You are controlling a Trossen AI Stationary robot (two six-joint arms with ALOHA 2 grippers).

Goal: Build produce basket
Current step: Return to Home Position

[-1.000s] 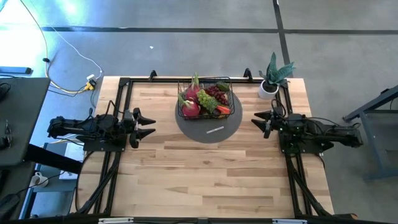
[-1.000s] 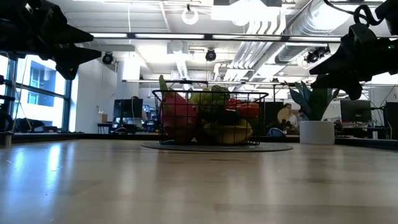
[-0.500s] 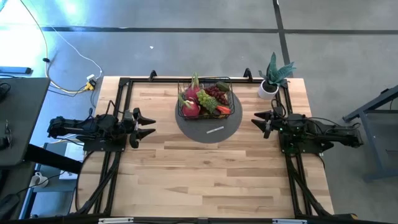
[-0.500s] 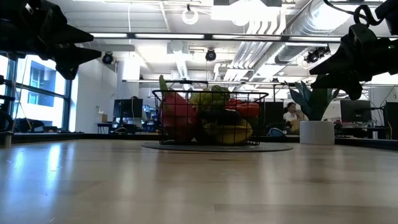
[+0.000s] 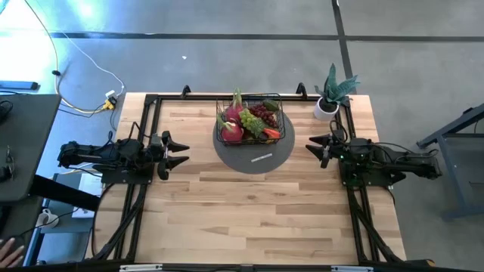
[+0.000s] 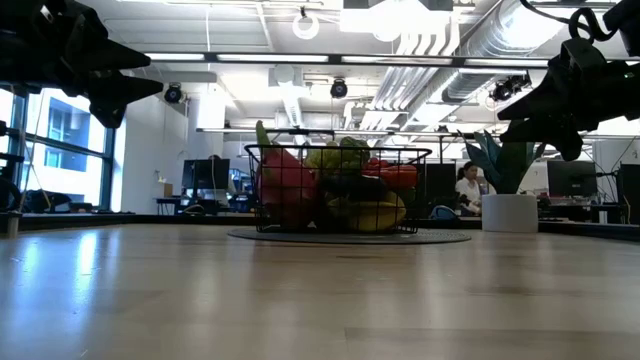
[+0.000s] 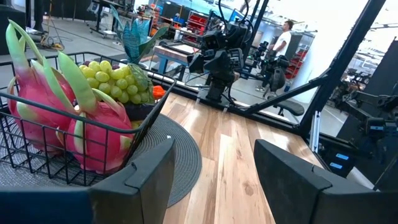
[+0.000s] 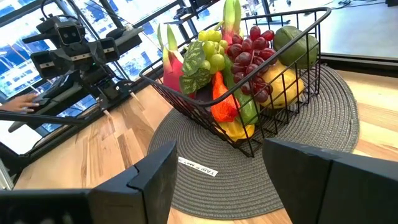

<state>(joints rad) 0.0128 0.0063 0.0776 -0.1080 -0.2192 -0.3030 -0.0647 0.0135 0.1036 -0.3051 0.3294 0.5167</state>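
Open wood across my surface's (image 5: 249, 219) lower half. Upper centre blocked: basket (image 5: 281, 115) on mat (image 5: 238, 160). Plant (image 5: 335, 89) upper right.

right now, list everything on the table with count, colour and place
basket: one, black wire, on the mat, far middle
dragon fruits: two, pink, in basket
green grapes: one bunch, in basket
red grapes: one bunch, in basket
carrot: one, orange, in basket
yellow fruits: two, in basket
green fruit: one, round, in basket
mat: one, grey, round, under basket
label: one, white, on mat
potted plant: one, green, white pot, far right corner
table: one, light wood
left gripper: one, dark, open, left edge
right gripper: one, dark, open, right edge
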